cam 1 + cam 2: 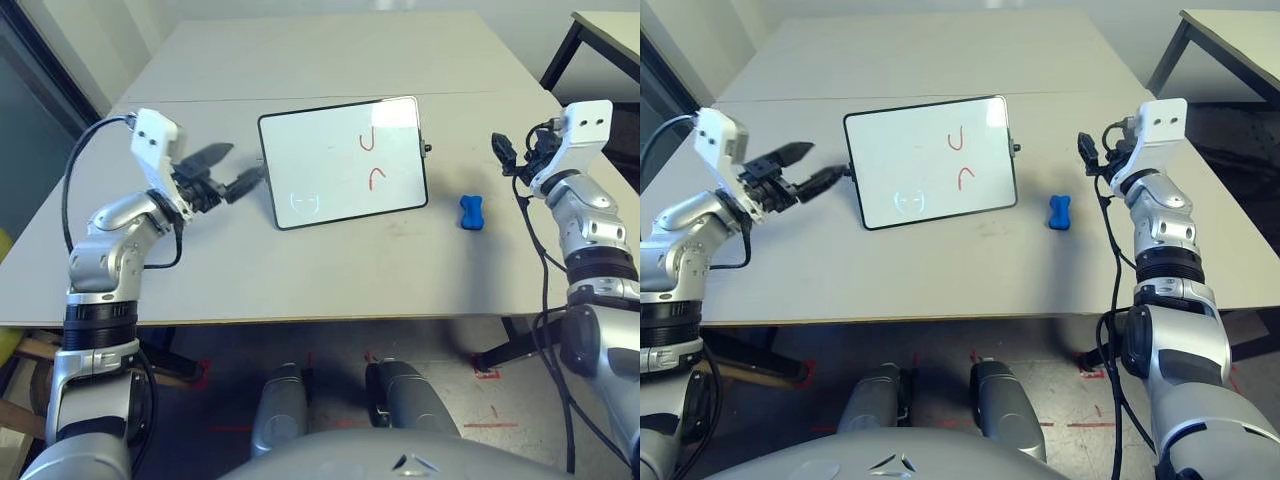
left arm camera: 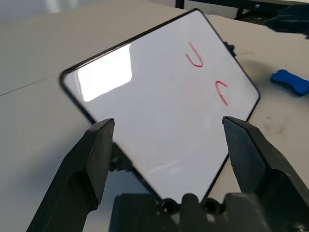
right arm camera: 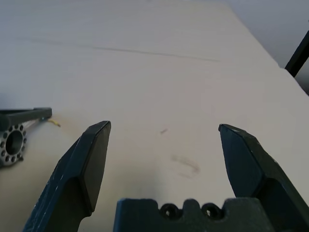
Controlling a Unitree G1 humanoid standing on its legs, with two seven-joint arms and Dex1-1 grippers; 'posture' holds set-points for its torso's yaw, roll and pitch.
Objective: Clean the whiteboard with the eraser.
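The left gripper [image 1: 228, 168] hangs just beside the left edge of the whiteboard [image 1: 330, 175], its 2 black fingers spread apart with nothing between them. In the left wrist view those fingers frame the board's near edge, though I cannot tell whether either one touches the frame.

The whiteboard stands tilted back near the middle of the table [image 1: 300, 270], slightly turned. 2 red marks [image 1: 370, 158] sit on its right half, one above the other, and a faint pale smudge shows near its lower left corner. The board is not yet cleaned.

Right of the board, apart from it, the blue eraser [image 1: 472, 212] lies alone on the table, touched by neither arm.

Furthest right, the right gripper [image 3: 161, 154] hangs above bare table beyond the eraser, its fingers standing wide apart and empty.

By my reading the task has barely begun: the eraser must be picked up, then both red marks wiped off.
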